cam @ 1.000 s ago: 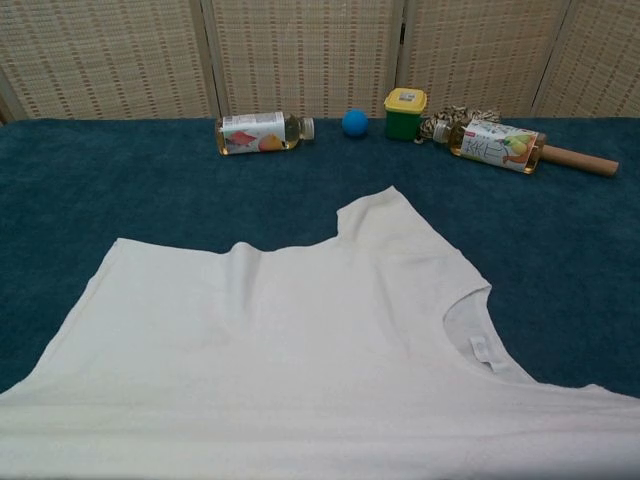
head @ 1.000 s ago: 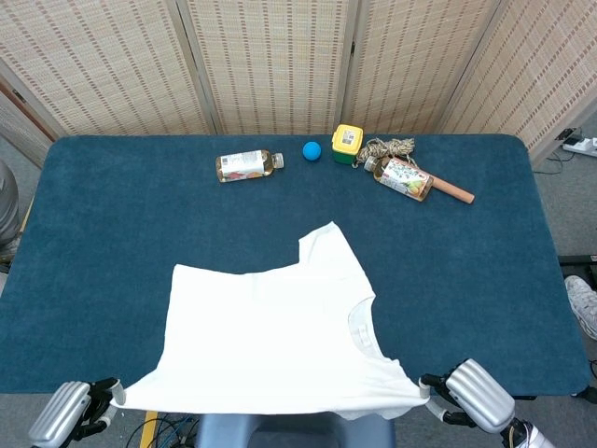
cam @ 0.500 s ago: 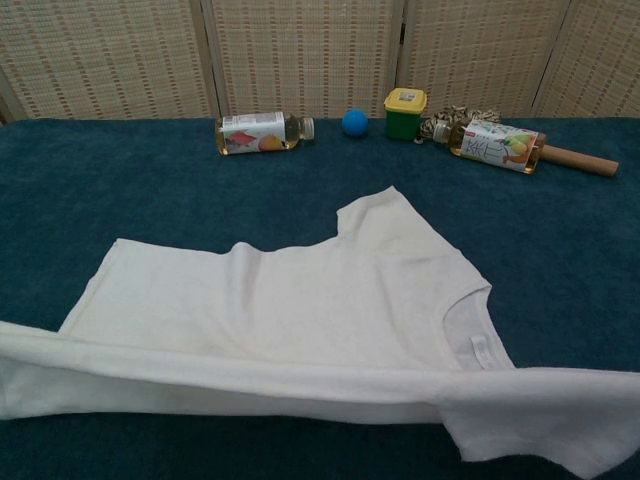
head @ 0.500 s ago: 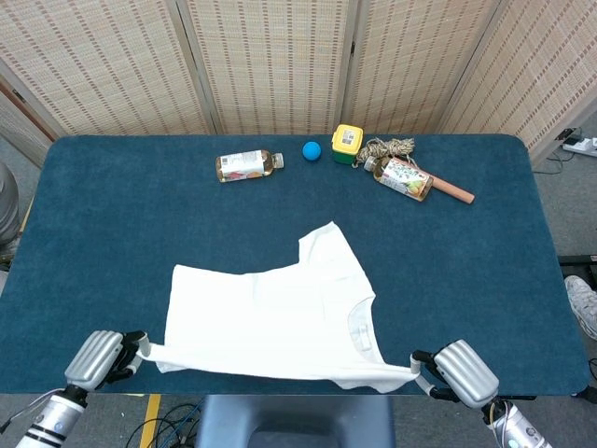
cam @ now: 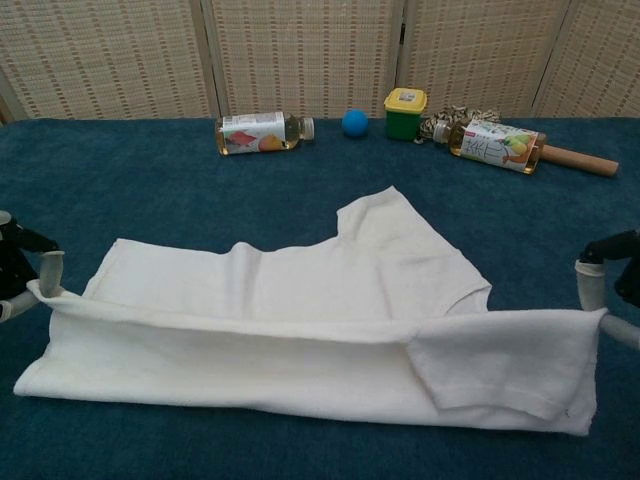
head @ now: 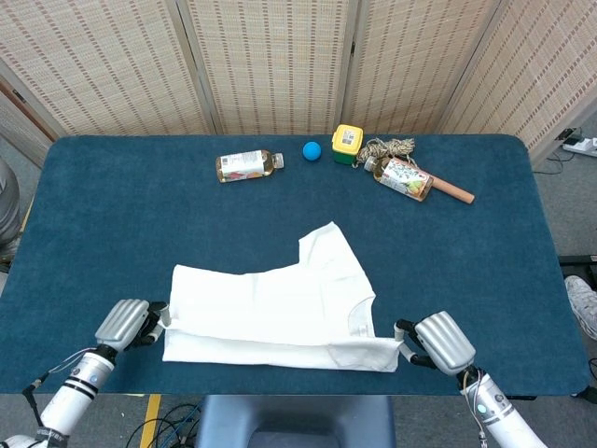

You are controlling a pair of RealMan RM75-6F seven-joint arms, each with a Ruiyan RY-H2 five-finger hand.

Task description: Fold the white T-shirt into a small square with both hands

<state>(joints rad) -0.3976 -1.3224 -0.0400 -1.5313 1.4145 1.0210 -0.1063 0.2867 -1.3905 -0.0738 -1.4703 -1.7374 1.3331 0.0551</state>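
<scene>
We see the white T-shirt [head: 280,313] lying on the near half of the blue table [head: 112,215], with its near edge folded over the body. The left hand [head: 126,323] pinches the folded edge at the left end, and the right hand [head: 437,341] pinches it at the right end.

we see bare cloth between the t-shirt [head: 280,313] and the far-edge clutter: two bottles [head: 246,165], ball [head: 312,150], box [head: 347,144], rope [head: 392,147].
</scene>
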